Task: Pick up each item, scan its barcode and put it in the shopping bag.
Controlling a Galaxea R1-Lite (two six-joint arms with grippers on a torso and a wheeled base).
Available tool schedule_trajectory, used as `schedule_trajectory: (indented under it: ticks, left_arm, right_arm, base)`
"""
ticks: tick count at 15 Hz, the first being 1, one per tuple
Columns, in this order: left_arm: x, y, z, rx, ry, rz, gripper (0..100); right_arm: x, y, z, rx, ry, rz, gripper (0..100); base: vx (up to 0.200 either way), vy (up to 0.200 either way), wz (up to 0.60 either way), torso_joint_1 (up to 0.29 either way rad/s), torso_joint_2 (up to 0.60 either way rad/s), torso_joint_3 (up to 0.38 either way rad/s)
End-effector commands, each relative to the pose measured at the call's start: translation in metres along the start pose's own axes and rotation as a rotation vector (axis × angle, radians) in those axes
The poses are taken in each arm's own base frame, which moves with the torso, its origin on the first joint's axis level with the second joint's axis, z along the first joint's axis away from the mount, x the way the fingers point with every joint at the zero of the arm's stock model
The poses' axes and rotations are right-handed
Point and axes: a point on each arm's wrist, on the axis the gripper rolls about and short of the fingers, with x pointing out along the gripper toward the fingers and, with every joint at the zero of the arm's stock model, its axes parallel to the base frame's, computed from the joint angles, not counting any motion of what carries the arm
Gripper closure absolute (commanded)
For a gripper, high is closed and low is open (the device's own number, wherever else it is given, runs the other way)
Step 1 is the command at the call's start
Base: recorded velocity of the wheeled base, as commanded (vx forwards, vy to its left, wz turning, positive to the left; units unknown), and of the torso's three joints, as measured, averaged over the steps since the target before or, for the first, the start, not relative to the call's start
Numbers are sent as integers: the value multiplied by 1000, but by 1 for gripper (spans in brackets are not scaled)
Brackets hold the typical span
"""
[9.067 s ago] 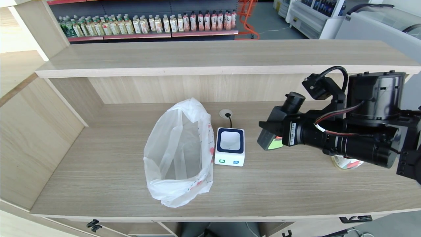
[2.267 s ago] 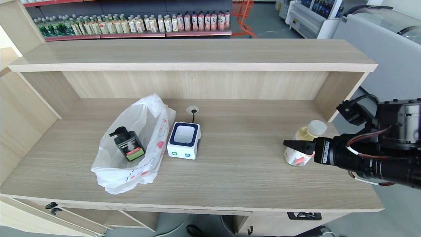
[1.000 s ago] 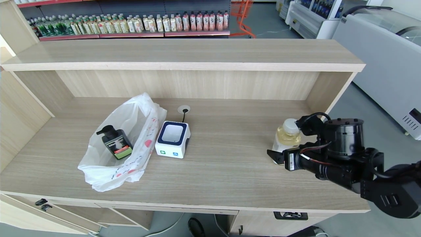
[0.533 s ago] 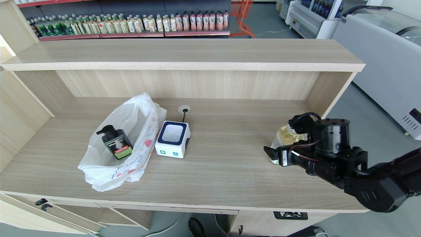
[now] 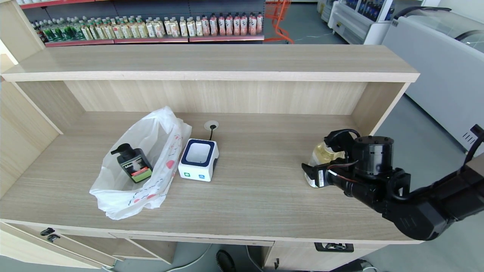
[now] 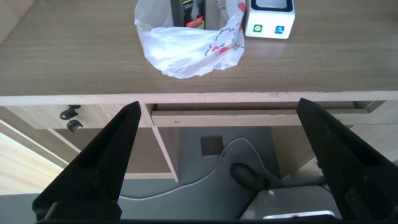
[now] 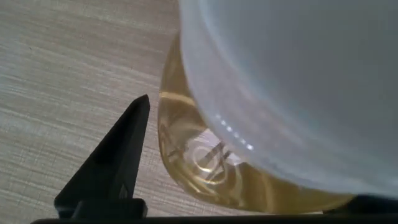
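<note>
Showing the right end effector (image 5: 311, 174), its jaws apart, set around the upright bottle (image 5: 320, 155), which stands on the surface (image 5: 257, 200) well right of the scanner (image 5: 198, 159); the bag (image 5: 113, 196) lies just left of the scanner.

The right arm (image 5: 416, 213) is black, with a round drum (image 5: 372, 153), red cables (image 5: 342, 165) and a pointed claw (image 5: 315, 166).
</note>
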Motion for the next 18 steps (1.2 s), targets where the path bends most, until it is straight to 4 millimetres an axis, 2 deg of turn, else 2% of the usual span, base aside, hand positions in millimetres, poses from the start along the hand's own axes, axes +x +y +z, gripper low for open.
schedule_trajectory:
  ticks: [1,9,10,12,15,17,18]
  left_arm:
    - [0,0,0,0,2,0,0]
    - [0,0,0,0,2,0,0]
    - [0,0,0,0,2,0,0]
    - [0,0,0,0,2,0,0]
    - [0,0,0,0,1,0,0]
    - [0,0,0,0,2,0,0]
    - [0,0,0,0,2,0,0]
  right_arm:
    - [5,1,-5,-14,14,2,100]
    - [14,1,-8,-62,-27,-6,100]
    - [13,-1,-5,-56,-39,-7,100]
    - [9,-5,23,-29,-113,27,100]
    - [-19,-10,66,90,-103,149,100]
    - [-50,-11,72,166,-68,440,100]
    - [-58,-15,69,164,-60,568,100]
  base:
    - [0,0,0,0,0,0]
    - [0,0,0,0,0,0]
    - [0,0,0,0,0,0]
    - [0,0,0,0,0,0]
    - [0,0,0,0,0,0]
    - [0,0,0,0,0,0]
    - [0,0,0,0,0,0]
